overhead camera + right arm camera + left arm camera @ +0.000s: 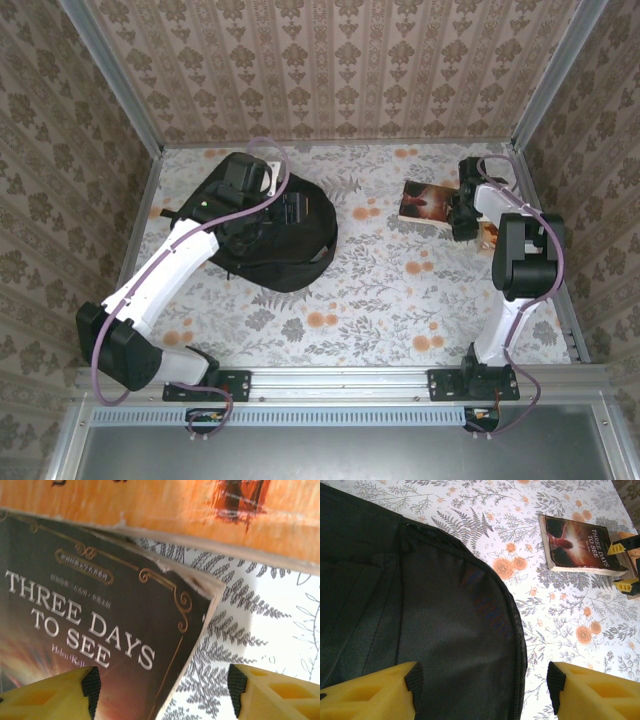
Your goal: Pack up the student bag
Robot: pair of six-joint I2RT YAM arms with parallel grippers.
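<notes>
The student bag (285, 250), a black fabric backpack, lies flat at the left middle of the table. My left gripper (292, 212) hovers over its top, open. In the left wrist view the yellow fingers (375, 695) of that gripper (485, 687) straddle the bag's zipper edge (520, 645) without touching the fabric (435, 610). A dark paperback titled "Three Days to See" (428, 203) lies at the right back. My right gripper (463, 216) stands open at its right end. In the right wrist view one finger of the gripper (162, 690) is over the cover (100, 625) and the other is over bare table.
An orange book (175, 510) lies against the paperback's far end, near the right wall (490, 237). The floral tablecloth (380, 290) between bag and books is bare. Patterned walls close in the back and both sides.
</notes>
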